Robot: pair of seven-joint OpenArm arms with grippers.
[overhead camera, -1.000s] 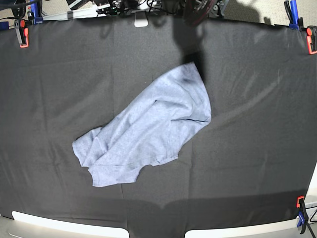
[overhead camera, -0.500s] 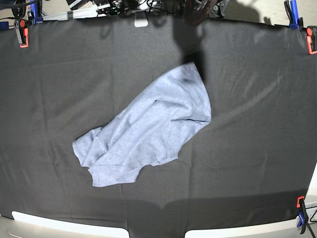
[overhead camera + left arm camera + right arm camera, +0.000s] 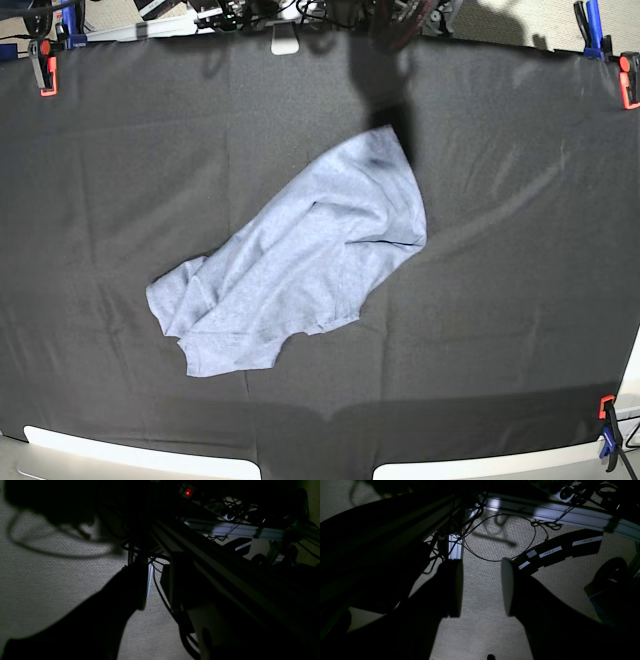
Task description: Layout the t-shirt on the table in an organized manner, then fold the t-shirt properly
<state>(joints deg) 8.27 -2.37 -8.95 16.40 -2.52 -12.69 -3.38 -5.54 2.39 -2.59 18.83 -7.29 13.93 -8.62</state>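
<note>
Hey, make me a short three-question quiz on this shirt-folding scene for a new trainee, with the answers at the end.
1. True or false: the t-shirt lies flat and spread out on the table.
2. Multiple choice: in the right wrist view, the right pincer is A) shut on the shirt, B) open and empty, C) shut on a cable.
3. Fill in: in the base view, the clamps sit at the table's ____.

Key
1. False: it lies crumpled in a diagonal heap.
2. B: its pads stand apart over carpet, off the table.
3. Corners.
</note>
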